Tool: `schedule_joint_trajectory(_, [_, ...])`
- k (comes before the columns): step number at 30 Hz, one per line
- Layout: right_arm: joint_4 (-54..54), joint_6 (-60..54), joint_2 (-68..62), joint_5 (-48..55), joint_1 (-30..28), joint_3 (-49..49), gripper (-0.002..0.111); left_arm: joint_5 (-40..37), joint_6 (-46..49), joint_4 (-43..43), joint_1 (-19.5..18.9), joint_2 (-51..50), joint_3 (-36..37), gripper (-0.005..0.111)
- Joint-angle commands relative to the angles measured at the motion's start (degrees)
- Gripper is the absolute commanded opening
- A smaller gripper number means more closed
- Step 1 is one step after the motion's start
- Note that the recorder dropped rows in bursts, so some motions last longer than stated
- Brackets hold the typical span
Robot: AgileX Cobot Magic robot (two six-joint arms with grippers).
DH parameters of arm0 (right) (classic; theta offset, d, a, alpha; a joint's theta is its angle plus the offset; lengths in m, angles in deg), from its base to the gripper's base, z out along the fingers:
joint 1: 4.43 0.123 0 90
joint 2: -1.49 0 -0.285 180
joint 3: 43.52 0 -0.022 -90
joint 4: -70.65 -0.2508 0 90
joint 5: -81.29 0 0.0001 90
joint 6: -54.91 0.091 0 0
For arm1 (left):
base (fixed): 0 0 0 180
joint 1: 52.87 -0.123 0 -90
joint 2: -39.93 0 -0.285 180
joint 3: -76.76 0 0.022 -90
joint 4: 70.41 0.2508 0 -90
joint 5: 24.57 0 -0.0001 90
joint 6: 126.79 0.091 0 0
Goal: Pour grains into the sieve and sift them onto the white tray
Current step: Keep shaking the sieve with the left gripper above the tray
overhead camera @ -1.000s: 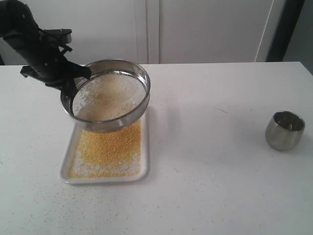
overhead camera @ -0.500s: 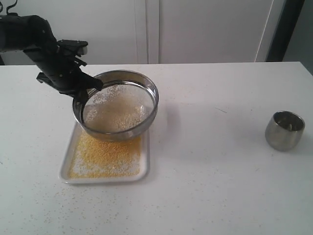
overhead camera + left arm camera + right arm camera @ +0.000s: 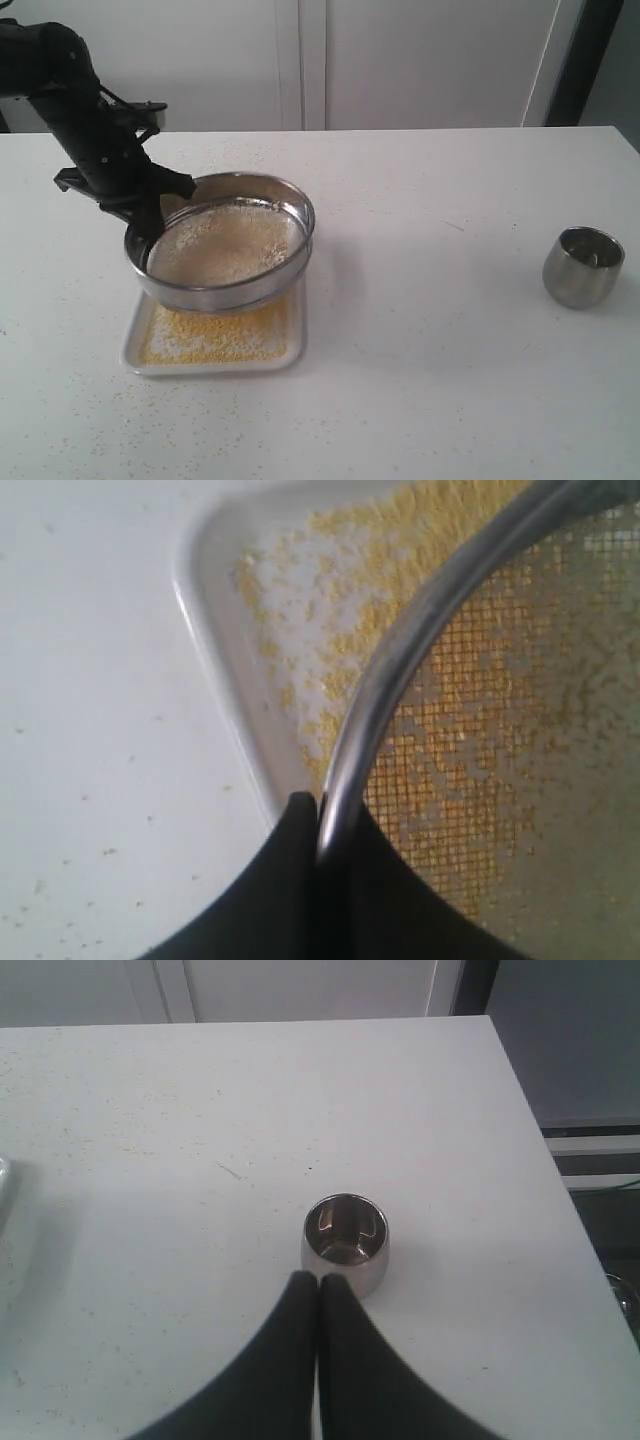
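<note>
Sifting step in hand. Left tool (image 3: 152,212) is pinched narrow on the rim of the sieve (image 3: 230,250), held low over the white tray (image 3: 215,369); we cannot tell if they touch. Golden grains (image 3: 225,338) lie on the tray, paler ones on the mesh. Right tool (image 3: 318,1282) is closed on nothing, and the steel cup (image 3: 583,266) stands well apart on the surface (image 3: 440,350). Next, we judge: shake level, staying inside the tray's rim. No brand or writing readable.
</note>
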Motion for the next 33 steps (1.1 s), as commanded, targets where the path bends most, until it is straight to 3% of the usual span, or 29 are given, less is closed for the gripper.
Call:
schedule_joint_trajectory(1, [0.1,0.3,0.3,-0.2,-0.3,-0.1,0.000,13.7,2.2,1.7,0.1,1.0,-0.2,0.000])
schedule_joint_trajectory(3, [0.1,0.3,0.3,-0.2,-0.3,-0.1,0.000,13.8,-4.3,2.6,-0.6,0.8,-0.6,0.000])
schedule_joint_trajectory(6, [0.1,0.3,0.3,-0.2,-0.3,-0.1,0.000,-1.7,-7.1,2.3,-0.7,1.5,-1.7,0.000])
schedule_joint_trajectory(8, [0.1,0.3,0.3,-0.2,-0.3,-0.1,0.000,-6.6,-4.6,2.3,-0.3,1.6,-1.3,0.000])
schedule_joint_trajectory(12, [0.1,0.3,0.3,-0.2,-0.3,-0.1,0.000,7.2,3.8,3.4,0.0,1.1,-1.3,0.000])
schedule_joint_trajectory(14, [0.1,0.3,0.3,-0.2,-0.3,-0.1,0.000,10.0,-0.3,4.2,-0.5,0.5,-1.5,0.000])
schedule_joint_trajectory(16, [0.1,0.3,0.3,-0.2,-0.3,-0.1,0.000,0.8,-8.8,2.3,-0.6,0.5,-2.2,0.000])
schedule_joint_trajectory(18, [0.1,0.3,0.3,-0.2,-0.3,-0.1,0.000,-11.1,-6.9,-0.4,-0.5,0.7,-2.2,0.000])
schedule_joint_trajectory(19, [0.1,0.3,0.3,-0.2,-0.3,-0.1,0.000,-12.7,-3.6,-1.5,0.0,0.7,-2.0,0.000])
schedule_joint_trajectory(22, [0.1,0.3,0.3,-0.2,-0.3,-0.1,0.000,-2.8,6.5,-1.5,0.4,0.4,-1.5,0.000])
schedule_joint_trajectory(24, [0.1,0.3,0.3,-0.2,-0.3,-0.1,0.000,5.2,1.8,-0.3,-0.2,-0.2,-1.5,0.000])
schedule_joint_trajectory(26, [0.1,0.3,0.3,-0.2,-0.3,-0.1,0.000,4.6,-8.1,-1.3,-1.3,-0.3,-1.5,0.000])
schedule_joint_trajectory(28, [0.1,0.3,0.3,-0.2,-0.3,-0.1,0.000,-3.2,-11.1,-3.4,-1.6,0.2,-1.5,0.000])
schedule_joint_trajectory(30, [0.1,0.3,0.3,-0.2,-0.3,-0.1,0.000,-7.9,-6.3,-4.8,-0.5,0.4,-1.0,0.000])
schedule_joint_trajectory(33, [0.1,0.3,0.3,-0.2,-0.3,-0.1,0.000,2.1,3.2,-1.8,0.6,-0.2,-0.9,0.000])
